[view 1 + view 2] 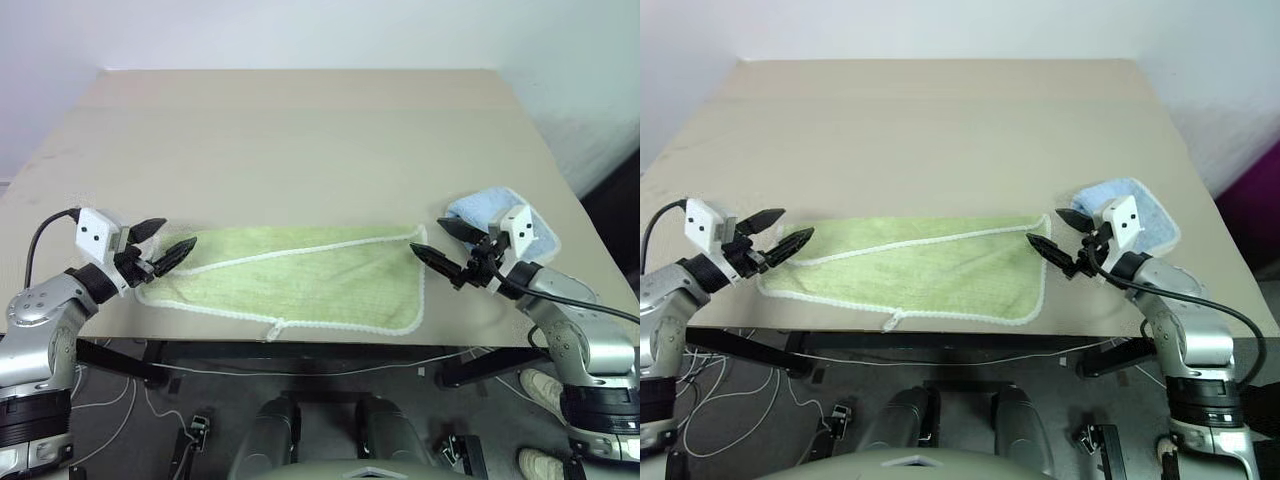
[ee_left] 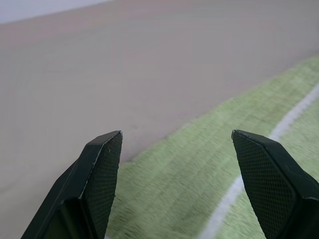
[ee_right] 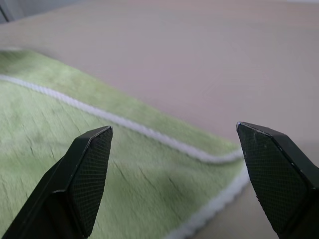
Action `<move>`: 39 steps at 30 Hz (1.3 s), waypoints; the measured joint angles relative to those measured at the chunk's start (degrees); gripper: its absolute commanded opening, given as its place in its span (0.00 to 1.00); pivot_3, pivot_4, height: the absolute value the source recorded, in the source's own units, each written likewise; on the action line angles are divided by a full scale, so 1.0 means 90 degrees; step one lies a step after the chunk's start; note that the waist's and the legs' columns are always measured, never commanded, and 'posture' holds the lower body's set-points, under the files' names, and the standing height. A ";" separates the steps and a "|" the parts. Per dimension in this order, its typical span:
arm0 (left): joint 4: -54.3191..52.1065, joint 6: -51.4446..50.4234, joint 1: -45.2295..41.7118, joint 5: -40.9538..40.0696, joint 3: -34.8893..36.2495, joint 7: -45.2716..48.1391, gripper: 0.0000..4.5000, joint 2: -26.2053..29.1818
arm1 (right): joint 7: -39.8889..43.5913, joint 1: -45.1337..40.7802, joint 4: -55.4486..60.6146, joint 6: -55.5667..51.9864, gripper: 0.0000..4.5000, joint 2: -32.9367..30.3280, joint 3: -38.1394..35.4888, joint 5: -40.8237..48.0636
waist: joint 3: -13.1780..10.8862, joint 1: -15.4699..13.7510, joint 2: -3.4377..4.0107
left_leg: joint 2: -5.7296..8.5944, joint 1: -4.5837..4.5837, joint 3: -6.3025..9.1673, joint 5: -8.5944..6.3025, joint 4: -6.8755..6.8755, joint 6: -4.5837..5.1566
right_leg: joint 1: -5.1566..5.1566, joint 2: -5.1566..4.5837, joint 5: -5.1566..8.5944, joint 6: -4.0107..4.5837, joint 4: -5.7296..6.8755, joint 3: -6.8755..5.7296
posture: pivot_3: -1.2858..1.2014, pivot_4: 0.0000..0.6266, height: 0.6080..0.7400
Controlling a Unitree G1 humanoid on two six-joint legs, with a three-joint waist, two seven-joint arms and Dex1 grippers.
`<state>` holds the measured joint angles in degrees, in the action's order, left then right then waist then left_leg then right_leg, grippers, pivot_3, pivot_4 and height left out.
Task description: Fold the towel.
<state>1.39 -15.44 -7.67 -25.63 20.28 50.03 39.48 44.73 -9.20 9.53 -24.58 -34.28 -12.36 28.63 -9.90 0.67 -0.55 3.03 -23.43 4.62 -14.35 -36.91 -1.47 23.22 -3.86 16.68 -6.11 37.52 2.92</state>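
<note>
Both tools' jaws apart, L tool (image 1: 172, 240) & R tool (image 1: 437, 241) at towel (image 1: 300, 278) ends; blue towel (image 1: 480, 212) in head views

We see the towel (image 1: 300, 275) lying folded along the near edge of the counter (image 1: 300, 140), its loop tag (image 1: 276, 328) at the near hem. The left claw (image 1: 168, 243) hangs at its left end and the right claw (image 1: 440, 242) at its right end. A second towel (image 1: 490, 215) lies behind the right claw, near the counter's right edge.
</note>
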 measured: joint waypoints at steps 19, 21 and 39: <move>0.0588 0.0329 -0.0425 0.0326 -0.0296 0.0417 0.82 0.0480 | -0.0367 0.0213 0.0358 -0.0043 0.93 0.0002 -0.0050 0.0092 | 0.0000 0.0007 0.0000 | -0.0001 0.0000 0.0001 0.0000 0.0001 0.0000 | 0.0002 0.0001 0.0000 0.0000 0.0000 0.0000 | 0.52 0.24 1.00; 0.0714 0.0523 -0.0420 0.0420 -0.0328 0.0604 0.82 0.0634 | -0.0390 0.0206 0.0358 -0.0017 0.93 0.0038 0.0005 0.0086 | 0.0000 0.0008 0.0000 | -0.0001 0.0000 0.0000 0.0000 0.0001 0.0000 | 0.0002 0.0001 0.0000 0.0000 0.0000 0.0000 | 0.52 0.24 1.00; 0.3801 0.3820 -0.2163 0.2048 -0.1719 0.2772 0.82 0.2024 | -0.0830 0.0370 0.0304 0.0469 0.93 0.0784 0.0328 -0.0166 | -0.0001 0.0008 0.0001 | 0.0003 0.0000 -0.0002 0.0000 0.0002 0.0001 | 0.0003 0.0010 0.0000 0.0000 0.0000 -0.0004 | 0.52 0.24 1.00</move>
<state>35.60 18.94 -27.14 -7.20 4.81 74.98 57.70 37.25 -5.87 12.26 -20.36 -27.22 -9.41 27.14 -9.91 0.75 -0.54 3.06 -23.43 4.61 -14.35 -36.89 -1.46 23.25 -3.77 16.68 -6.11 37.52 2.88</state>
